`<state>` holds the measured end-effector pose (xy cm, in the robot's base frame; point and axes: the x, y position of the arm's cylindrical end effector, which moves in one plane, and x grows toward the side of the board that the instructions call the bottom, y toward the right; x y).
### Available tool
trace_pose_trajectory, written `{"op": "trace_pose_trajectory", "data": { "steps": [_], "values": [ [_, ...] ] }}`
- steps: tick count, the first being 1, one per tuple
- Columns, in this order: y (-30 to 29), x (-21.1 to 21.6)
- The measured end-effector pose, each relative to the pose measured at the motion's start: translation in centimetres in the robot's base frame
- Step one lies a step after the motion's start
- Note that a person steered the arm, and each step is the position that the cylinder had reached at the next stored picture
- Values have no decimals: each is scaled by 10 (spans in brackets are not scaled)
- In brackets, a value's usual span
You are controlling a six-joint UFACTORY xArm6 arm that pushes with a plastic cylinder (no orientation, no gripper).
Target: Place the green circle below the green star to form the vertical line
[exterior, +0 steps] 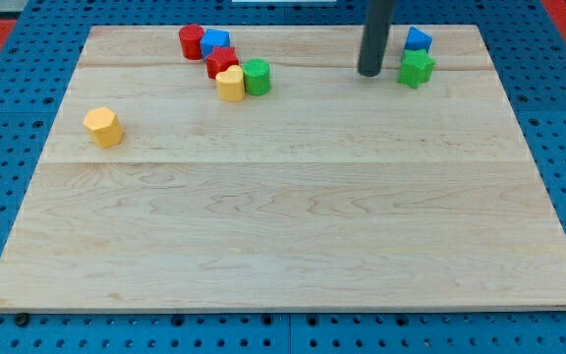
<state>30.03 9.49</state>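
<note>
The green circle [256, 77] stands near the view's top, left of centre, touching a yellow block [230, 85] on its left. The green star [416, 68] sits near the view's top right, with a blue block [418, 40] just above it. My tip [369, 72] is on the board just left of the green star, a small gap apart from it, and far to the right of the green circle.
A red star-like block [221, 61], a blue block [214, 42] and a red cylinder [192, 41] cluster up and left of the green circle. A yellow hexagon [103, 127] lies at the view's left. The wooden board [283, 236] rests on a blue pegboard.
</note>
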Motion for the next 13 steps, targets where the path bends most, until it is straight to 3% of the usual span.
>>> {"op": "trace_pose_trajectory", "data": {
  "steps": [1,3,4,5,8,10,12,13],
  "values": [
    [-77,13],
    [-118,-52],
    [-191,-54],
    [-211,-26],
    [-93,-33],
    [-29,24],
    [-41,-40],
    [-15,17]
  ]
}}
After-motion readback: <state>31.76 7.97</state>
